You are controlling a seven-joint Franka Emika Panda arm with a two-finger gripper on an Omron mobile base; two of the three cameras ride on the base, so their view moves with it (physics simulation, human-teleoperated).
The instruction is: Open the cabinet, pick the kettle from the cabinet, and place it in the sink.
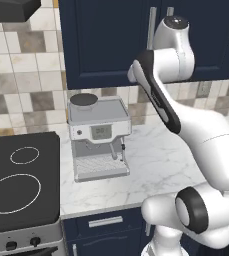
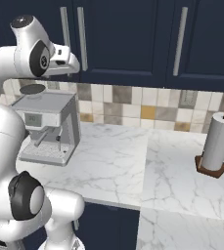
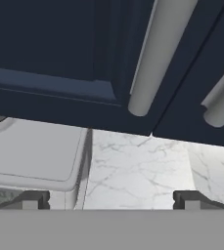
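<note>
Cabinet doors are all closed, so we cannot see the kettle or any shelf behind them; the navy fronts hang above the tiled backsplash, and their long silver bar handles run vertically. We see our hand raised in front of the lower edge of the cabinet, just beside the pair of handles where two doors meet. In the hand view the two dark fingertips stand wide apart at the bottom, released and holding nothing, with the rounded lower end of one bar handle above and between them and a second handle end to its right across the door seam. Below the hand sits a grey coffee machine on the white marble tabletop, its flat top showing in the hand view too. To the machine's left in the left base view lies the black cooktop with white rings. Well apart on the tabletop, in the right base view, stands a paper towel roll on a dark base.
</note>
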